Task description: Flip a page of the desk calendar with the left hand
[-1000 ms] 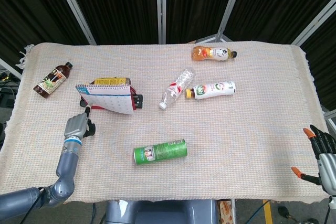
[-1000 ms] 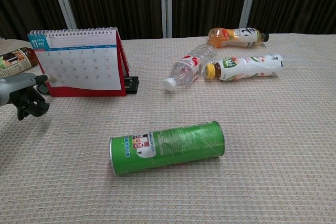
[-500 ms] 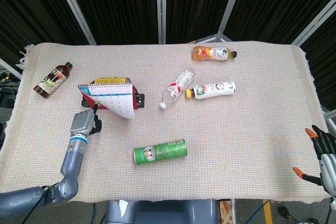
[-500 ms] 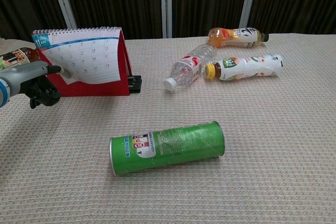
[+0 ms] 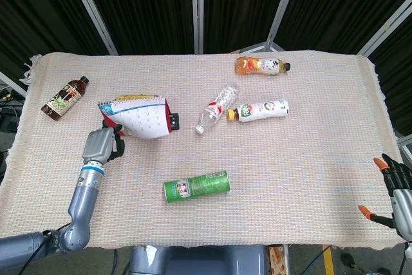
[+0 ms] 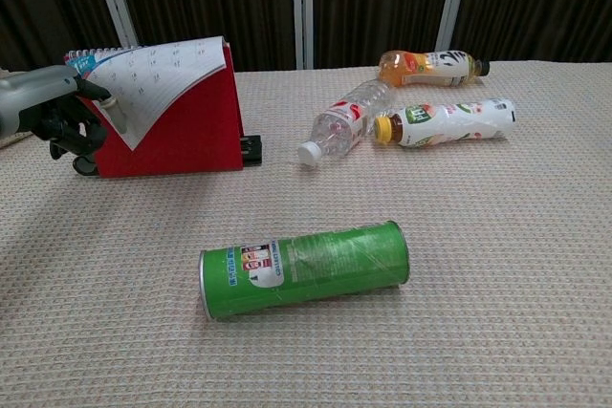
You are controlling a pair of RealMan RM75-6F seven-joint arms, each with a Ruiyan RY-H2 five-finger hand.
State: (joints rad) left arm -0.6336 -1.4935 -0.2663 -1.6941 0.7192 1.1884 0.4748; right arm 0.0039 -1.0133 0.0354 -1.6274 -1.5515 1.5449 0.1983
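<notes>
The desk calendar [image 5: 138, 118] stands on its red base [image 6: 182, 126] at the left of the table. Its front page [image 6: 153, 72] is lifted off the base and curls up and back toward the spiral binding. My left hand [image 5: 103, 144] sits just left of the calendar and holds the page's lower left corner at a fingertip [image 6: 107, 99], its other fingers curled in. In the chest view the left hand [image 6: 53, 112] shows at the left edge. My right hand [image 5: 396, 192] hangs past the table's right front corner, fingers spread, holding nothing.
A green chip can [image 5: 196, 186] lies in front of the calendar. A clear bottle [image 5: 217, 108], a white bottle [image 5: 261, 110] and an orange drink bottle [image 5: 261, 65] lie to the right. A dark bottle [image 5: 65, 96] lies at the far left.
The left hand has raised the front page from flat against the stand to curled up over it, baring the red base. The right hand has barely moved.
</notes>
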